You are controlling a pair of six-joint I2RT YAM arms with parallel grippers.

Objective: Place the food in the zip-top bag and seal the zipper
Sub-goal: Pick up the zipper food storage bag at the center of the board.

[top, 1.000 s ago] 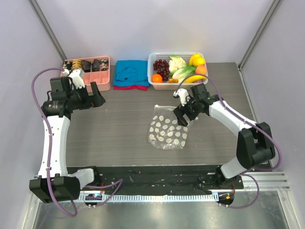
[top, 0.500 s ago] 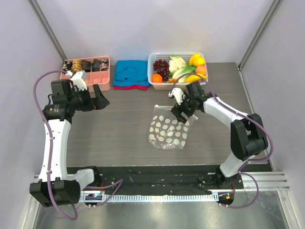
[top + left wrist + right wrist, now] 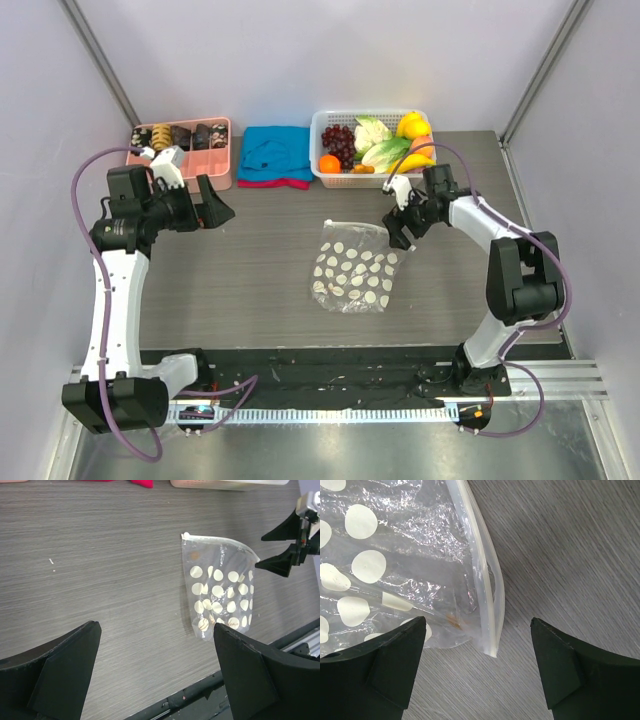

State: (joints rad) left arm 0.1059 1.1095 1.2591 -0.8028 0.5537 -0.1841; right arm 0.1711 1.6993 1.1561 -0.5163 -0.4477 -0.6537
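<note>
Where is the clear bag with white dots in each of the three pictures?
Top external: the zip-top bag lies flat mid-table, between the two arms.
Left wrist: the zip-top bag sits right of centre, beyond the dark jaws.
Right wrist: the zip-top bag fills the upper left, one corner between the jaws.
Shared landmark: the zipper, the whitish strip along the bag's mouth edge.

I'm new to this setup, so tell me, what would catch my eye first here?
The clear zip-top bag with white dots, lying flat mid-table, with the open right gripper poised at its zipper corner. Behind it, the white basket at the far edge holds the colourful food. The left gripper hangs open off to the left.
</note>
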